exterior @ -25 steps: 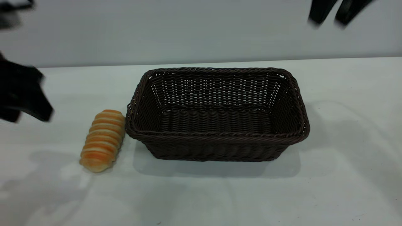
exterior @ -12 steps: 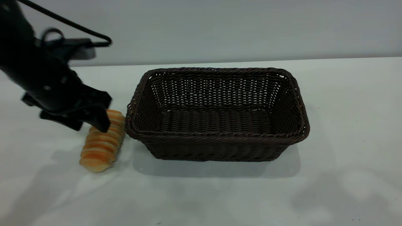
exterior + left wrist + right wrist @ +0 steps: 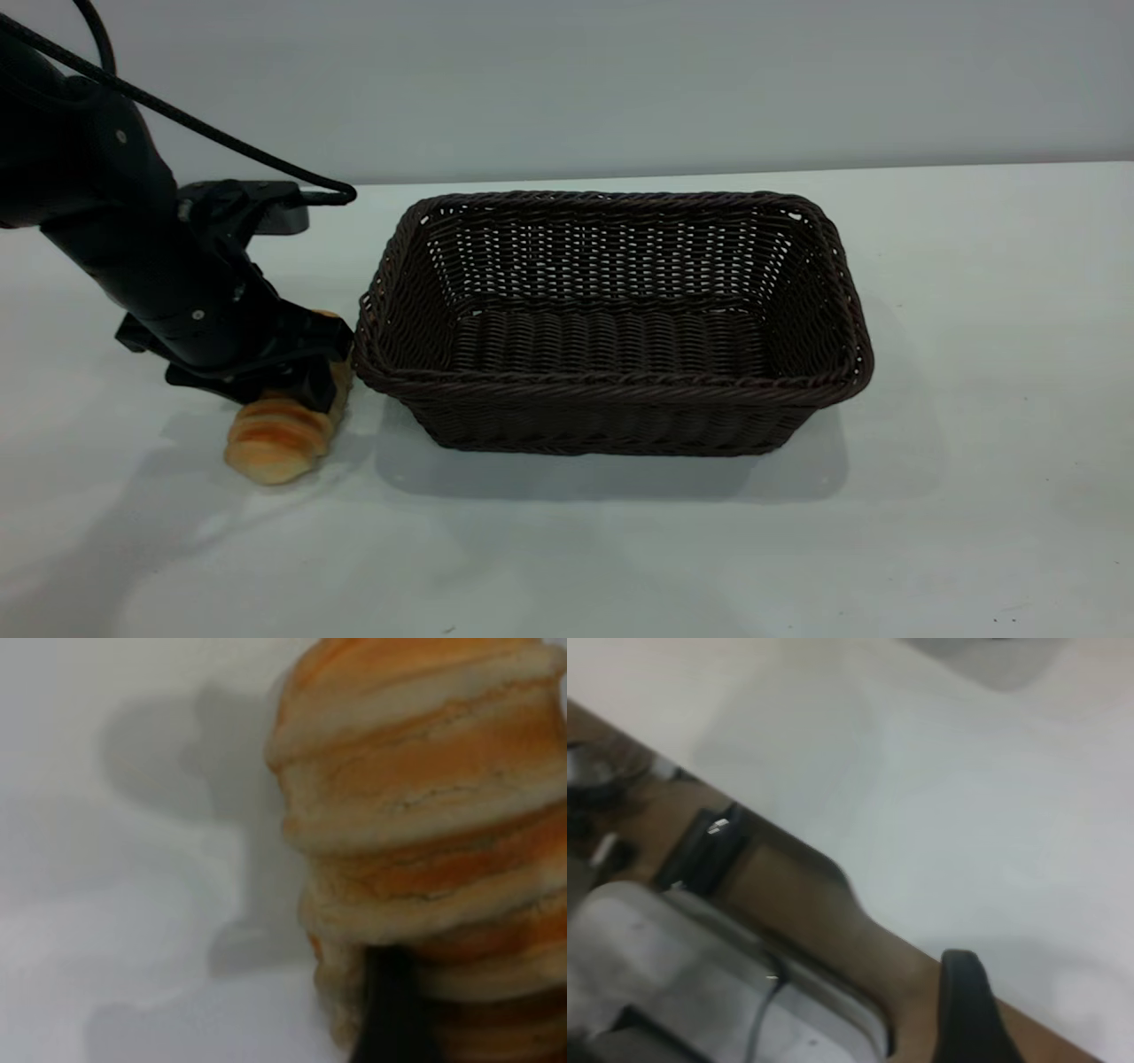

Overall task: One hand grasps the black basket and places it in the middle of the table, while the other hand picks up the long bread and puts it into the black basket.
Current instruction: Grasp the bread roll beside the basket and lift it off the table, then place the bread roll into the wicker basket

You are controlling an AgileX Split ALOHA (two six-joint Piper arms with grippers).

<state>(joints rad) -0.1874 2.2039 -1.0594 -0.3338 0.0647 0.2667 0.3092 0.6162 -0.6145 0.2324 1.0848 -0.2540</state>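
The long bread (image 3: 276,436), golden-orange with pale stripes, lies on the table (image 3: 974,372) just left of the black basket (image 3: 611,354). The basket stands empty in the middle of the table. My left gripper (image 3: 282,390) has come down over the far half of the bread, one finger on each side of it, jaws open. The left wrist view shows the bread (image 3: 425,815) very close, with a dark finger (image 3: 390,1010) against it. My right gripper (image 3: 967,1010) is out of the exterior view; its wrist view looks at the table's edge.
The basket's left rim (image 3: 365,328) is right beside the bread and the left gripper. A black cable (image 3: 221,142) loops above the left arm. In the right wrist view, a brown table edge (image 3: 833,904) and grey equipment (image 3: 700,974) lie beyond the tabletop.
My left arm has swung in from the left and dropped onto the bread, now straddling it. The right gripper has left the top right of the exterior view. Bread and basket have not moved.
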